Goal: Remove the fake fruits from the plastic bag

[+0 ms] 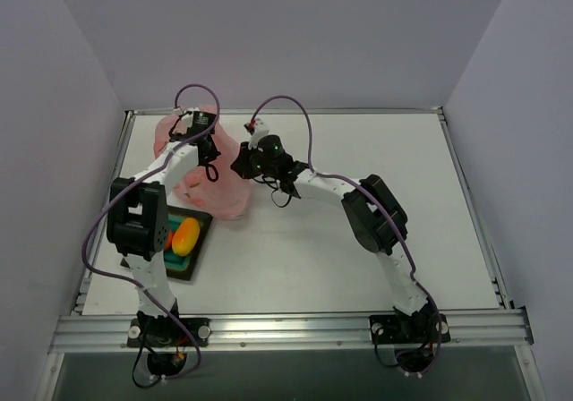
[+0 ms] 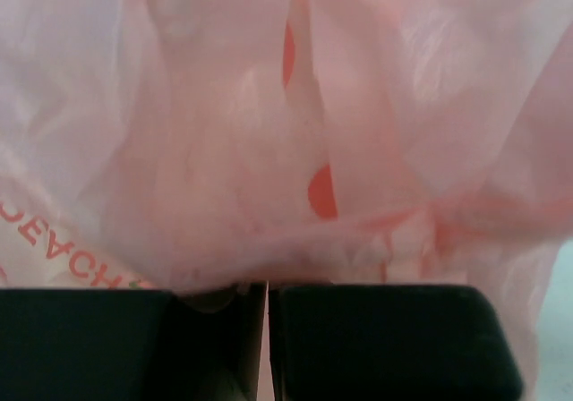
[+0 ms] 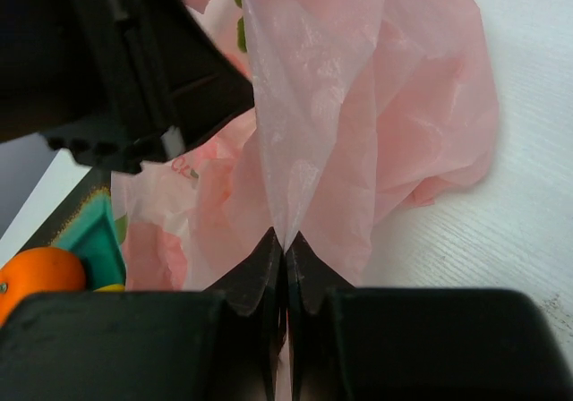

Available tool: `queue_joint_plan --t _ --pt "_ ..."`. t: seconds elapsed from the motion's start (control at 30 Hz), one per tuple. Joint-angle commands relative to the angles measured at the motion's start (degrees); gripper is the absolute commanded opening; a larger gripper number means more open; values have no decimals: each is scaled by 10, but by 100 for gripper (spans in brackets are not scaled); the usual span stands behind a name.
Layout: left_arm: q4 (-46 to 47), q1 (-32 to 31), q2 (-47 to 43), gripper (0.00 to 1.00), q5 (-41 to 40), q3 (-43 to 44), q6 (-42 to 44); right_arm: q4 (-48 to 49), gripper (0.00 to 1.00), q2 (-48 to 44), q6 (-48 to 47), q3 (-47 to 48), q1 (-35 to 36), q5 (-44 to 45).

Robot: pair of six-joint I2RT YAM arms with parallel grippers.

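Observation:
The pink plastic bag [image 1: 215,182] lies crumpled at the back left of the table and fills the left wrist view [image 2: 269,132]. My left gripper [image 1: 204,147] is shut on the bag's film [image 2: 267,285]. My right gripper [image 1: 243,161] is shut on a pinched fold of the bag [image 3: 285,240]. An oval yellow-orange fruit [image 1: 185,236] lies in the dark tray [image 1: 199,249], with an orange fruit [image 1: 167,240] beside it, partly hidden by my left arm. The round orange fruit also shows in the right wrist view [image 3: 36,276]. The red piece is hidden.
The dark square tray with teal inside sits at the front left, touching the bag's near edge. The left arm's wrist [image 3: 125,61] hangs close above in the right wrist view. White table [image 1: 358,249] stretches to the right; metal rail [image 1: 286,329] runs along the near edge.

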Motion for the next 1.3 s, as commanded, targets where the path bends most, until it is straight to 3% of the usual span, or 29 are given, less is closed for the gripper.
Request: queue_joint_plan --t 0.0,0.1,0.2,0.23,0.37,0.6,0.93,1.03,1.23,1.27 --pt "-10 5 18 4 -49 61 19 23 0 -38 -3 6 7 -22" --pt "-20 8 58 12 -82 98 19 34 0 -43 3 -3 9 -33" --pt "-8 15 85 27 -102 121 19 41 0 -45 4 -10 10 -47" --pt "-1 19 97 37 -107 124 18 42 0 -45 4 -10 11 -49" --pt "31 42 125 53 -102 139 -4 37 0 -34 1 -1 12 -69" --pt "131 68 155 71 -64 130 -4 46 0 -25 0 -9 12 -85" --pt "310 89 194 73 -21 102 -71 68 0 -1 8 -24 23 -115" --pt "318 90 222 70 -20 117 -87 87 0 -2 11 -43 25 -116" --pt "289 92 270 49 -30 160 -116 90 0 -4 8 -56 24 -124" --pt "282 92 273 40 -33 171 -117 90 0 -6 5 -57 24 -123"
